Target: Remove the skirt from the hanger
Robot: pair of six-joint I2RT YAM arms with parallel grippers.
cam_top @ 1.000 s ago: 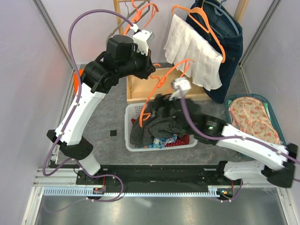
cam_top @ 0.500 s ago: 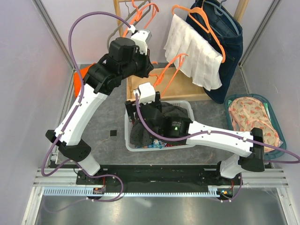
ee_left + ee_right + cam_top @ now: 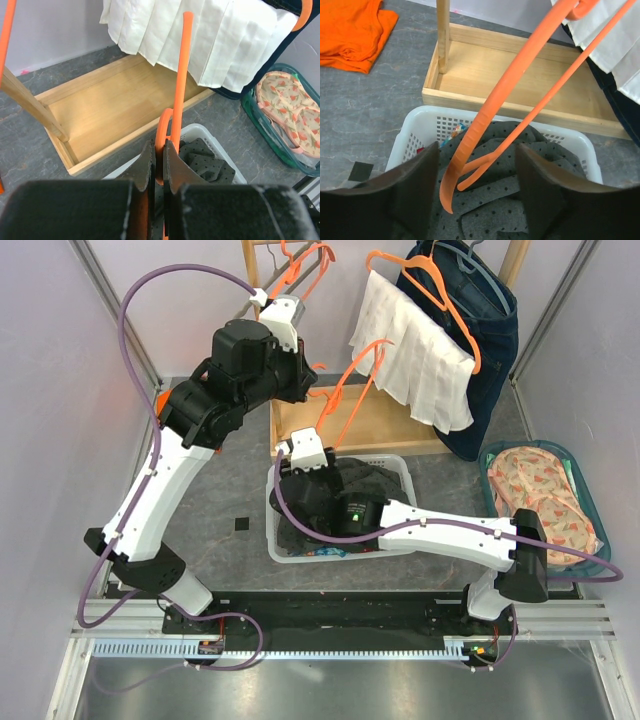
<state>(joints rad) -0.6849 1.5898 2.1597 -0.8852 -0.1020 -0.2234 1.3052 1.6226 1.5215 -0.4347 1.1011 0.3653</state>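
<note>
Orange plastic hanger point(image 3: 182, 75): smooth, slight sheen. My left fingers point(image 3: 146, 167) on it: matt black, finely grained.

Dark grey dotted cloth skirt point(image 3: 490, 215): soft, matt, felt-like. I cannot tell whether the dots are holes or print.

White perforated plastic basket point(image 3: 420, 135): semi-gloss.

Pale wooden tray point(image 3: 115, 107) at twelve o'clock from the basket: bare, matt, visible grain.

White pleated cloth garment point(image 3: 200, 35): crisp, matt.

Grey table surface point(image 3: 370, 110): mottled, stone-like, matt.

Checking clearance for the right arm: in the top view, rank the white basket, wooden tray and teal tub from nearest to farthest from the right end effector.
1. White basket, directly under the right end effector.
2. Wooden tray, just behind the basket.
3. Teal tub, far off to the right.
</note>
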